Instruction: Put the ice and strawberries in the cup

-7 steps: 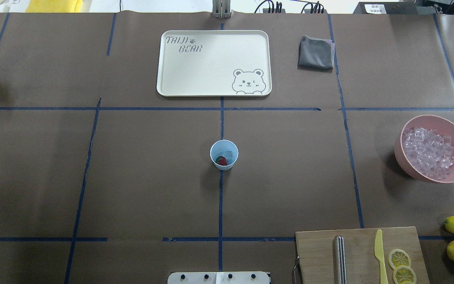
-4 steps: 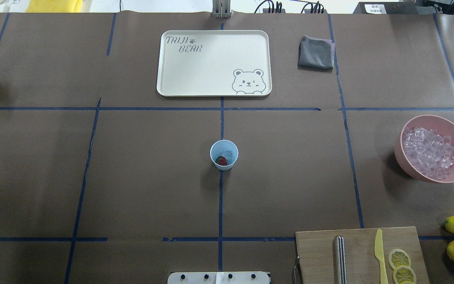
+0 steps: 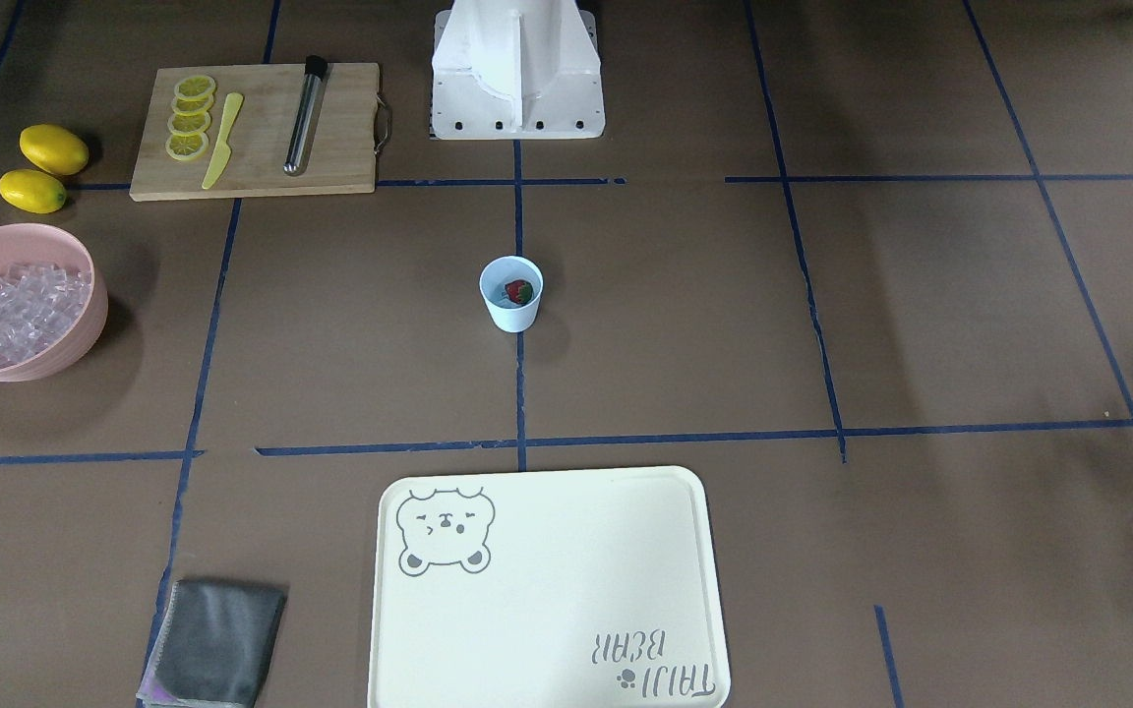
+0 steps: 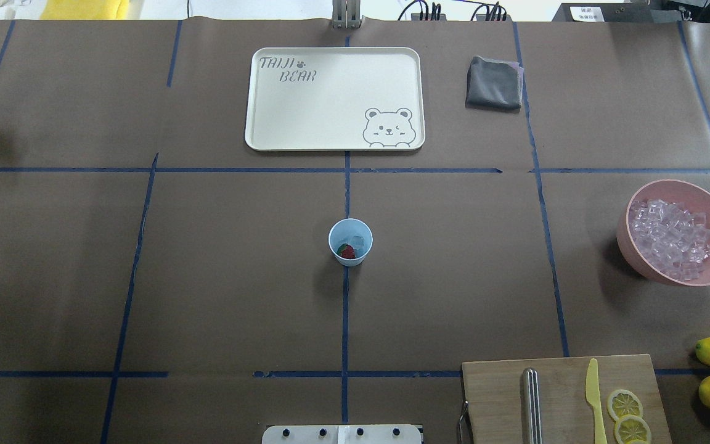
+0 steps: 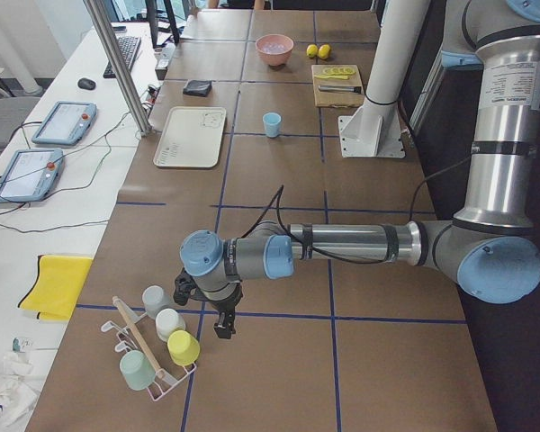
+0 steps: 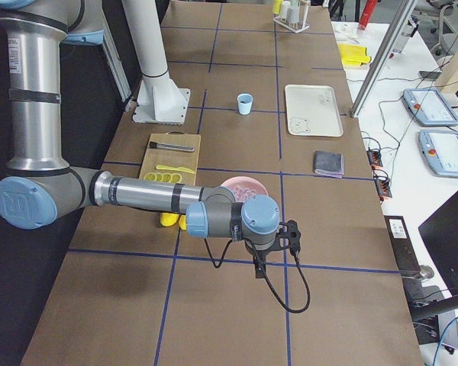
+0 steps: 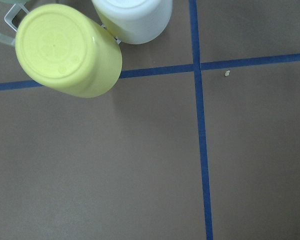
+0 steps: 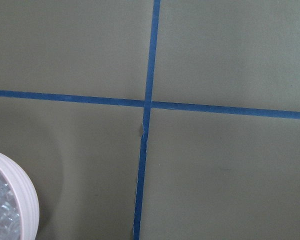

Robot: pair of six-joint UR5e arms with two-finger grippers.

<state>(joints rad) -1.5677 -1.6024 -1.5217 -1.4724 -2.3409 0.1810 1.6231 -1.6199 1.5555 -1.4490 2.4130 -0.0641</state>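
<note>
- You will find the cup upright at the centre of the table, standing on a blue tape line, well apart from both arms.
- Inside it, the strawberry lies beside at least one piece of ice.
- More ice fills the pink bowl at the table's right side.
- Your left gripper hangs low over the table's left end, just beside a rack of upturned cups. I cannot tell whether its fingers are apart or together.
- Your right gripper hangs near the pink bowl. Its finger state likewise cannot be told.
- A cream tray and a grey cloth lie beyond the cup.
</note>
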